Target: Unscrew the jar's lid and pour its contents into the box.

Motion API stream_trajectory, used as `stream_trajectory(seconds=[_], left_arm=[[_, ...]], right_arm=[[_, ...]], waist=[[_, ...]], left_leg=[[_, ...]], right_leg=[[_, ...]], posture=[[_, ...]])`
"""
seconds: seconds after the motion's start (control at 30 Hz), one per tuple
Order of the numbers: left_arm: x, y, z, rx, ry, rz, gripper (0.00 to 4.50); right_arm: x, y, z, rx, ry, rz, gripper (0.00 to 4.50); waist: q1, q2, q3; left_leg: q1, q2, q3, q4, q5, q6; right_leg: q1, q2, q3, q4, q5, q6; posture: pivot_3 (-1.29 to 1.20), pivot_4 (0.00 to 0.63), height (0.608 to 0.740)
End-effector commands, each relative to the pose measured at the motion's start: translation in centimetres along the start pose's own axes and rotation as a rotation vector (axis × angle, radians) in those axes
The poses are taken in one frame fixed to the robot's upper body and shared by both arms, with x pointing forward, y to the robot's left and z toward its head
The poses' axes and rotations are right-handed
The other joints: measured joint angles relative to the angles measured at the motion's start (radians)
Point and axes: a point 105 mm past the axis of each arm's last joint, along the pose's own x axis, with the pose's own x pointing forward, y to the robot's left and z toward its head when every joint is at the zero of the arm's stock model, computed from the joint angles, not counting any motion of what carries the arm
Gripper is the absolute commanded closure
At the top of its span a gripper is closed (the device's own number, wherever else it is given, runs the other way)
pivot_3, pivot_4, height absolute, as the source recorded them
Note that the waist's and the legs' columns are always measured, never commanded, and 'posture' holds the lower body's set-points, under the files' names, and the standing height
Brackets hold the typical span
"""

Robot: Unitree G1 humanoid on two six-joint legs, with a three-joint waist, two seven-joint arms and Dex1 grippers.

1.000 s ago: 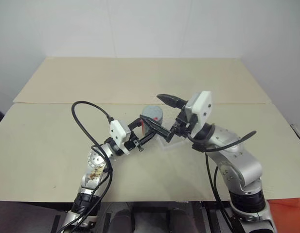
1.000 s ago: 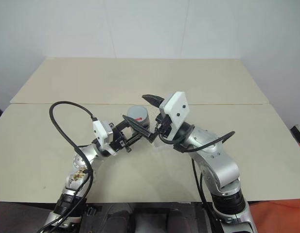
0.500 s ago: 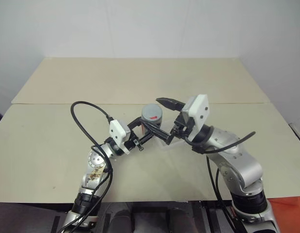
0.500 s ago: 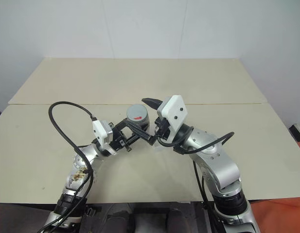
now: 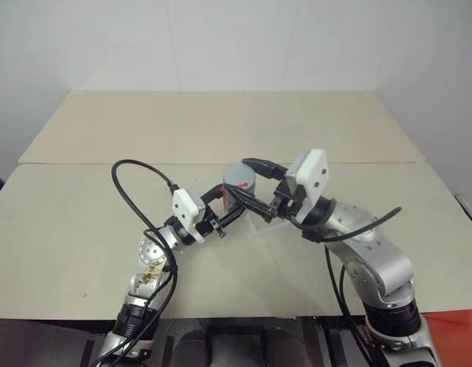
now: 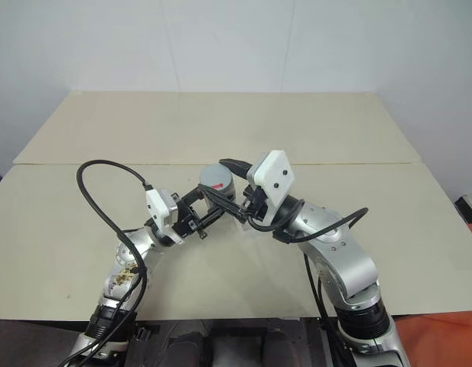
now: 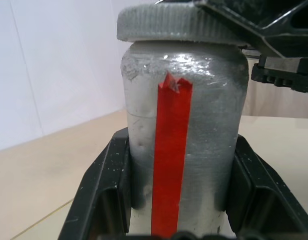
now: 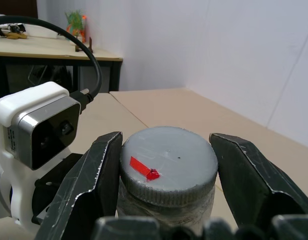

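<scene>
Mostly hidden – jar point(image 7: 181, 145) btm, box.

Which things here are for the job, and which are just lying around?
For the job: silvery-clear round jar with red stripe; flat round grey lid; clear plastic box; left gripper, holding the jar; right gripper, at the lid.
Just there: beige table; small green plant on a far desk.

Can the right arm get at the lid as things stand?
Probably yes: the right gripper has a finger on either side of the lid, nothing lies between, and the left gripper holds the jar lower down.
</scene>
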Motion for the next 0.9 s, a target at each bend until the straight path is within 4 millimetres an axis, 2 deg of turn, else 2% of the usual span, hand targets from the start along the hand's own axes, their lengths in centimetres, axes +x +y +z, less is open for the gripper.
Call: stream_trajectory(seconds=[0.03,0.2,0.33,0.53,0.67,0.9], left_arm=[[0.3,-0.9,1.3,-0.015,-0.043,-0.084,2.5],[0.2,-2.1,1.5,-0.066,-0.032,-0.198,2.5],[1.0,-2.9,1.8,-0.089,-0.048,-0.267,2.5],[1.3,-3.1,2.0,-0.095,-0.063,-0.29,2.5],[1.3,-3.3,2.0,-0.096,-0.063,-0.295,2.5],[1.1,-3.4,1.9,-0.095,-0.059,-0.291,2.5]], right_arm=[[-0.6,0.2,1.2,-0.001,-0.034,0.123,1.76],[-1.5,0.2,1.7,0.022,-0.039,0.355,1.76],[-1.9,-0.4,1.2,-0.017,0.007,0.599,1.76],[-1.7,-1.4,1.2,-0.032,0.024,0.926,1.76],[-1.0,-1.7,0.9,-0.03,0.05,1.002,1.76],[0.0,-2.5,0.2,-0.077,0.057,1.017,1.76]], waist=[[0.0,0.0,0.0],[0.0,0.0,0.0],[-0.002,0.0,0.0],[-0.004,0.0,0.0],[-0.002,0.0,0.0],[0.0,0.0,0.0]], left_leg=[[0.0,0.0,0.0,0.0,0.0,0.0],[0.0,0.0,0.0,0.0,0.0,0.0],[0.001,0.0,0.001,0.0,0.0,0.0],[0.001,0.001,0.006,0.0,0.0,0.0],[0.001,0.001,0.006,0.0,0.0,0.0],[0.0,0.001,0.004,0.0,0.0,0.0]], right_leg=[[0.0,0.0,0.0,0.0,0.0,0.0],[0.001,0.0,0.0,0.0,0.0,0.0],[0.001,0.0,0.0,0.0,0.0,0.0],[0.001,0.001,0.0,-0.001,0.0,0.0],[0.0,0.001,0.0,0.0,0.0,0.0],[0.0,0.0,0.0,0.0,0.0,0.0]], posture=[[0.0,0.15,0.74],[0.0,0.15,0.74],[0.0,0.15,0.74],[0.0,0.15,0.74],[0.0,0.15,0.74],[0.0,0.15,0.74]])
